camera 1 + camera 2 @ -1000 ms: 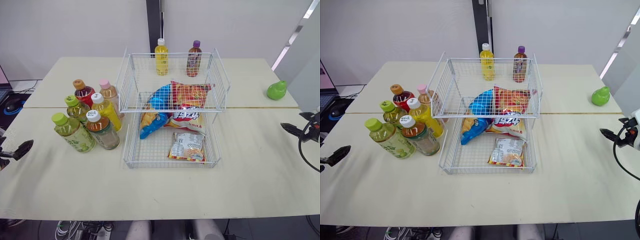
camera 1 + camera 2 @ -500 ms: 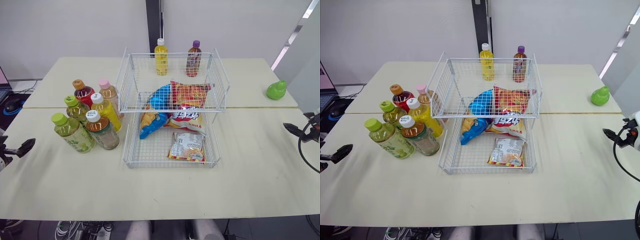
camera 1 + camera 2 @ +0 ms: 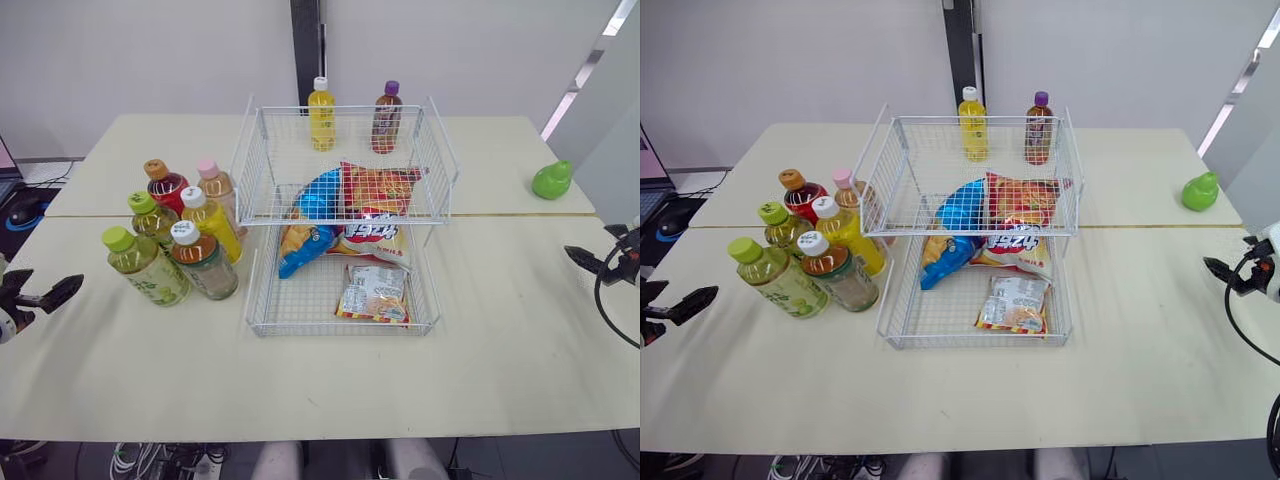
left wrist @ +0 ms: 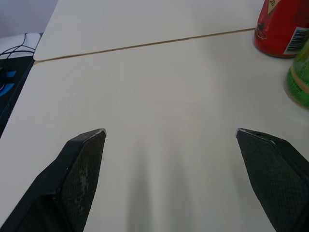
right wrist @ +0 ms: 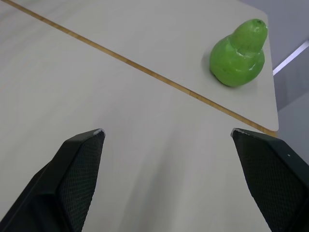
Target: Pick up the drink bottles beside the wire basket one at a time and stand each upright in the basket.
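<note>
Several drink bottles stand in a cluster on the table, left of the two-tier wire basket. Their caps are green, white, orange and pink. A yellow bottle and a brown bottle stand upright at the basket's far side; I cannot tell whether they are inside the top tier or behind it. My left gripper hovers open over the table's left edge, short of the green-capped bottle. In the left wrist view the left gripper is open and a red bottle is ahead. My right gripper is open at the right edge.
Snack bags lie in the lower tier of the basket. A green pear-shaped object sits on the far right of the table and is ahead of the fingers in the right wrist view. A seam crosses the tabletop.
My left gripper has moved a little rightwards, closer to the bottle cluster. The right gripper has barely shifted. The bottles and basket are as before.
</note>
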You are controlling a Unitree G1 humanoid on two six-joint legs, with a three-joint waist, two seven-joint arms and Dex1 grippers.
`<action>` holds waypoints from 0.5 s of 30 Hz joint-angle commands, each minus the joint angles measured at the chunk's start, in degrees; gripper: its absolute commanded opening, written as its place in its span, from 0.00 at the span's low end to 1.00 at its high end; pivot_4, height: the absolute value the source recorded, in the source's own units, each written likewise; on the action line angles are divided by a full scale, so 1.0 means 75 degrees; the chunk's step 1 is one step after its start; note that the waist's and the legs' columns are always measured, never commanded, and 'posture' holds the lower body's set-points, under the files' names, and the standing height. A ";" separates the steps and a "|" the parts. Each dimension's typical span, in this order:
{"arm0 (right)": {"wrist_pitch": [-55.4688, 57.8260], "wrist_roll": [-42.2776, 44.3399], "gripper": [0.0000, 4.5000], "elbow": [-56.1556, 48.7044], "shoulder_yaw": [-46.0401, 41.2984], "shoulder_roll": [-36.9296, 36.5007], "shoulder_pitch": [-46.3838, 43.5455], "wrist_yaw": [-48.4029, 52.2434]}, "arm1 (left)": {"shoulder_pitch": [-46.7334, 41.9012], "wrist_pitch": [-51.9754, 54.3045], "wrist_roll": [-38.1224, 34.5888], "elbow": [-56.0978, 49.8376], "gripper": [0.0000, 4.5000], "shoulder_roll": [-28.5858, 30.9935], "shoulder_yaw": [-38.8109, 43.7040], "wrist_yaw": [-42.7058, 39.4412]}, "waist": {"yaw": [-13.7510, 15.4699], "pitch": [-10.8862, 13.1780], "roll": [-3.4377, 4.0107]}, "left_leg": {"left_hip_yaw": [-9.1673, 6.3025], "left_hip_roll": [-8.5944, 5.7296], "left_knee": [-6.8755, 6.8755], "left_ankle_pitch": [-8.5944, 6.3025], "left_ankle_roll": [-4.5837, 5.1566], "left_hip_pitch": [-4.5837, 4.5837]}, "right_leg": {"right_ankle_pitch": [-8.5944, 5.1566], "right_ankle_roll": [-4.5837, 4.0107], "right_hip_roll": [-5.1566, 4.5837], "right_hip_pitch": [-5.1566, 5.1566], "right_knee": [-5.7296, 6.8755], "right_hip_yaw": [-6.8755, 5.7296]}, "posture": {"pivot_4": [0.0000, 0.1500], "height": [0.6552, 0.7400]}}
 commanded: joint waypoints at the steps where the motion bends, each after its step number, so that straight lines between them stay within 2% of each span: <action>1: 0.0135 0.0464 1.00 -0.1138 -0.0248 0.0070 -0.0052 0.0383 | -0.0244 -0.0171 -0.0056 -0.0048 1.00 0.0034 0.0053 -0.0086 | 0.0001 0.0000 0.0000 | -0.0001 0.0000 0.0000 0.0000 0.0000 0.0000 | 0.0000 0.0000 0.0000 0.0000 0.0002 0.0000 | 1.00 1.00; 6: 0.2025 0.1804 1.00 -0.4403 -0.0272 0.0471 -0.0913 0.0590 | -0.0605 -0.0279 0.0079 0.0240 1.00 0.0132 -0.0023 -0.0044 | -0.0049 0.0012 0.0022 | 0.0001 0.0007 0.0005 0.0001 0.0001 0.0003 | 0.0004 -0.0001 0.0001 -0.0003 0.0010 0.0001 | 1.00 1.00; 10: 0.4997 0.3845 1.00 -0.7554 0.0068 0.0860 -0.2026 0.0224 | -0.0957 -0.0361 0.0224 0.0477 1.00 0.0120 -0.0192 -0.0059 | -0.0022 0.0010 0.0027 | 0.0003 0.0012 0.0001 0.0000 -0.0001 -0.0009 | 0.0007 -0.0005 0.0001 -0.0031 0.0031 0.0002 | 1.00 1.00; 15: 0.7539 0.6463 1.00 -0.9556 0.0112 0.1246 -0.2635 -0.0282 | -0.1247 -0.0306 0.0170 0.0609 1.00 0.0135 -0.0204 -0.0139 | 0.0140 -0.0014 -0.0018 | -0.0035 0.0030 0.0001 -0.0011 -0.0018 -0.0043 | 0.0007 -0.0010 0.0001 -0.0034 0.0003 -0.0025 | 1.00 1.00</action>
